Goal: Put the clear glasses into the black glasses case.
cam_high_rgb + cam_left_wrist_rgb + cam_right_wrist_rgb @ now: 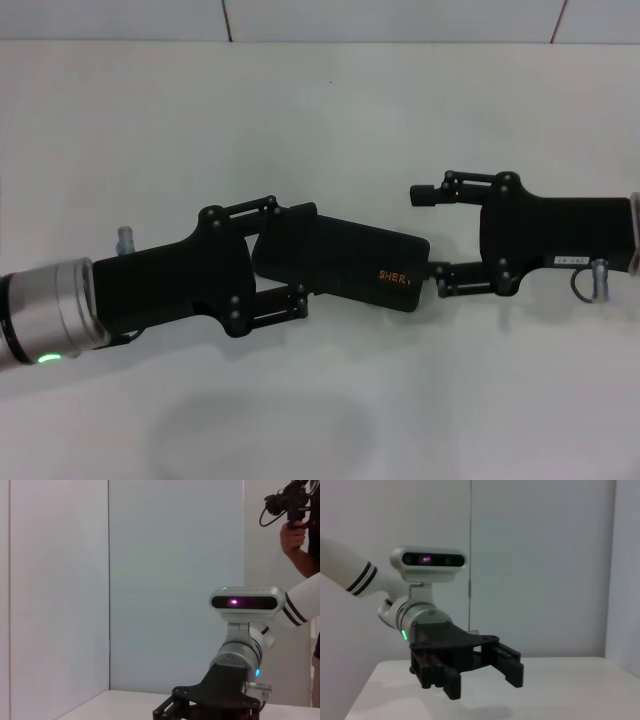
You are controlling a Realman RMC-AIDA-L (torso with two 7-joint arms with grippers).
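Head view, centre of frame: the black glasses case [340, 262] lies closed and tilted above the white table [320, 130], orange lettering toward its right end. The left gripper [285, 255], entering from the lower left, is clenched across the case's left end, one finger along its upper edge and one along its lower. The right gripper [428, 232], at the right of frame, stands released, its fingers spread; the lower finger reaches the case's right end. The clear glasses cannot be made out.
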